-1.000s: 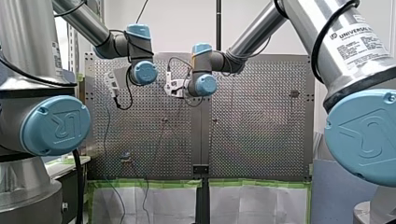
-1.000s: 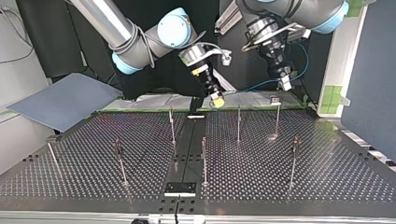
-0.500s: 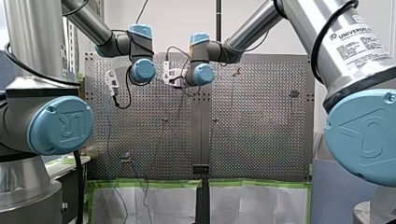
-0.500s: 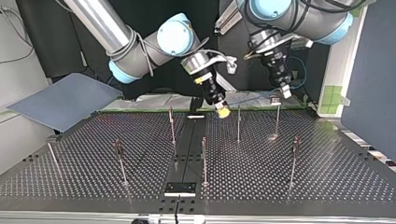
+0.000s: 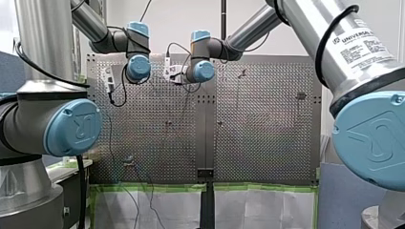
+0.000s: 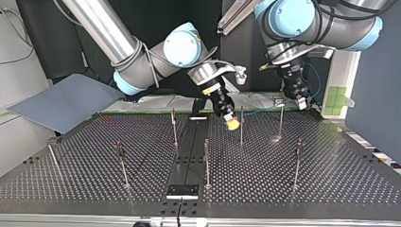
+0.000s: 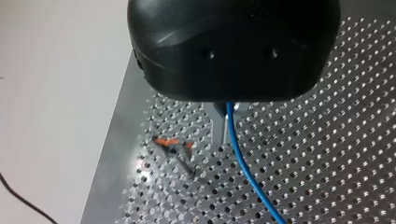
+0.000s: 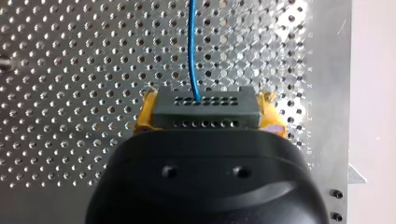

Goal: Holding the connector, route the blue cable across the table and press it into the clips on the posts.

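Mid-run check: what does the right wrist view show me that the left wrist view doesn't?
Only the right wrist view: the dark connector clamped between my right claw's yellow pads. Only the left wrist view: my left claw shut on the blue cable, with an orange clip on a post beside it. Both: that cable running over the perforated table.

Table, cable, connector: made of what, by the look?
The table looks like bare metal, maybe aluminium: dull silver sheen, drilled holes. The cable has a smooth blue jacket, likely plastic. The connector seems moulded plastic: matte dark block, pin holes.
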Robot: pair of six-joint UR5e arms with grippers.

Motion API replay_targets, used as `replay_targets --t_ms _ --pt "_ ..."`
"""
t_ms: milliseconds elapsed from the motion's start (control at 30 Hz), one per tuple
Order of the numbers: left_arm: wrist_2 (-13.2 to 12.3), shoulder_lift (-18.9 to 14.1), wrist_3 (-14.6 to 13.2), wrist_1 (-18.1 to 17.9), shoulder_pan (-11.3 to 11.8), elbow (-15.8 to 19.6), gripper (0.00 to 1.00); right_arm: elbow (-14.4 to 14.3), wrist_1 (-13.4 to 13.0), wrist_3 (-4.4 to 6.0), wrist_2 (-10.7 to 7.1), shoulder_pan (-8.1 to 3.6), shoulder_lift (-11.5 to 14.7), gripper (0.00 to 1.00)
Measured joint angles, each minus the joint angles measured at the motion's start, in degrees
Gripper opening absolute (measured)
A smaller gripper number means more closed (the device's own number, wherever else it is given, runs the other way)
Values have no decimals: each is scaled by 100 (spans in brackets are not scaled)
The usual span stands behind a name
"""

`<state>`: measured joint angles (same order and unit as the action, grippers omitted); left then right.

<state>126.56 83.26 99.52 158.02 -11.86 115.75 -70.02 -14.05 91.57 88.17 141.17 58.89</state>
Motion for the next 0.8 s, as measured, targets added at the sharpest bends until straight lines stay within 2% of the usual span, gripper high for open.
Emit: replay_targets --t_ms 200,333,567,800 --pt "-276 21 78 79 266 -243 0 329 140 18 -34 22 -200 0" --pt "-378 93 125 129 359 -401 0 518 162 23 -94 27 -296 0" --pt "-527 286 239 176 490 -674 0 820 166 30 -140 31 -352 0" --pt "-689 329 280 82 709 -754 0 1071 169 46 -156 -35 -389 0"
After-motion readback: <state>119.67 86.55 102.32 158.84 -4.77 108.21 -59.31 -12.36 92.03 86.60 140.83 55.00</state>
